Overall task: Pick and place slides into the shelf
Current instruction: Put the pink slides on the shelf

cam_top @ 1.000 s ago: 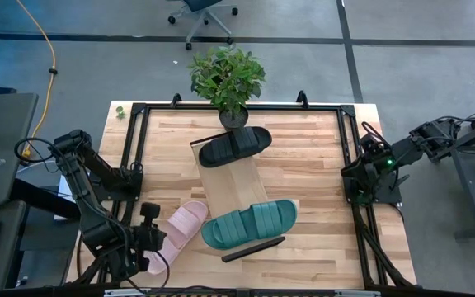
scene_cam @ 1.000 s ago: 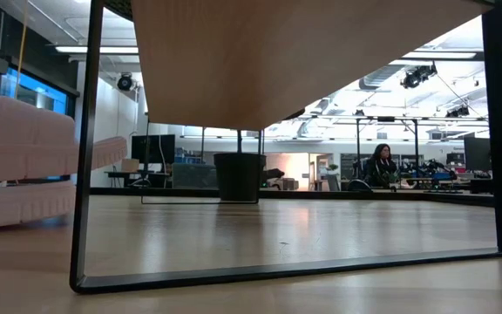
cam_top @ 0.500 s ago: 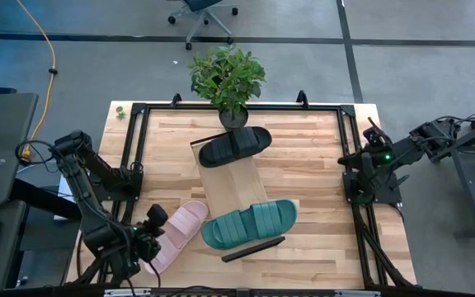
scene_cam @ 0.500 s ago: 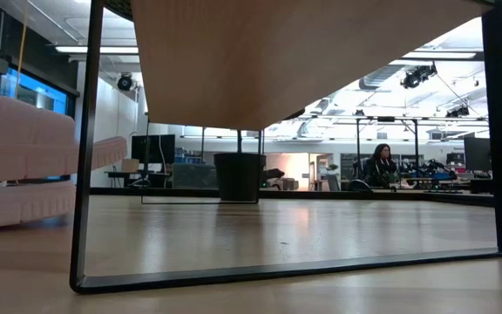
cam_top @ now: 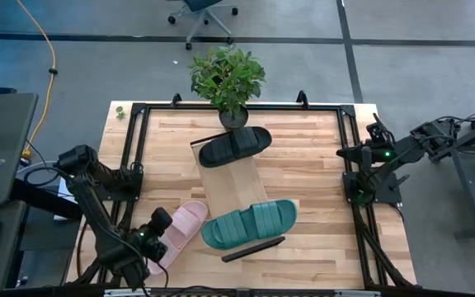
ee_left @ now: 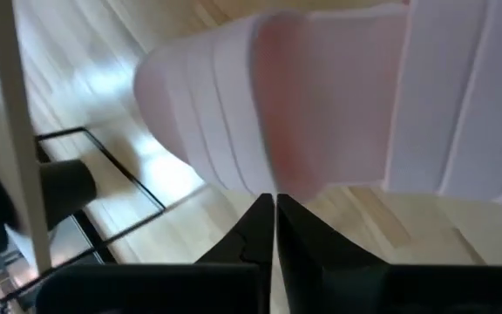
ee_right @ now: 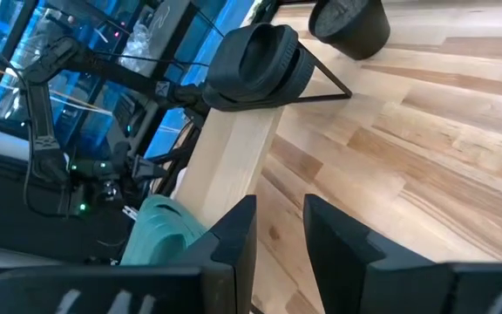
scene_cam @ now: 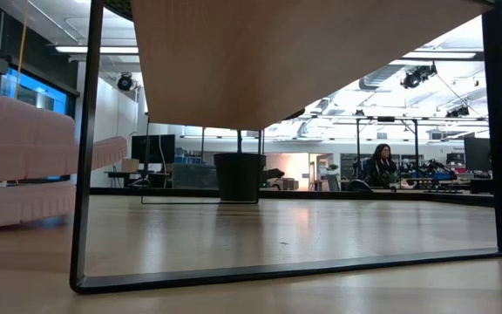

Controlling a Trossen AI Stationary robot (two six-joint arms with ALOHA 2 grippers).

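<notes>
High view: 2 slides are seen lying on the shelf (cam_top: 233, 186), the black slide (cam_top: 235, 146) across its far end and the green slide (cam_top: 249, 223) across its near end. The pink slide (cam_top: 176, 233) lies on the table (cam_top: 312, 157), left of the shelf, long axis diagonal, one end aimed at the shelf's near end. The left gripper (cam_top: 152, 238) is poised at its outer end. The right gripper (cam_top: 364, 150) is parked at the table's right edge.

Low view: the shelf's underside and end bar are shown.

Left wrist view: fingers are seen pressed together, nothing held, just short of the slide.

Right wrist view: fingers are parted slightly, empty.

Step judged: approach to slide 3. Next called for: opening, then gripping the pink edge.
</notes>
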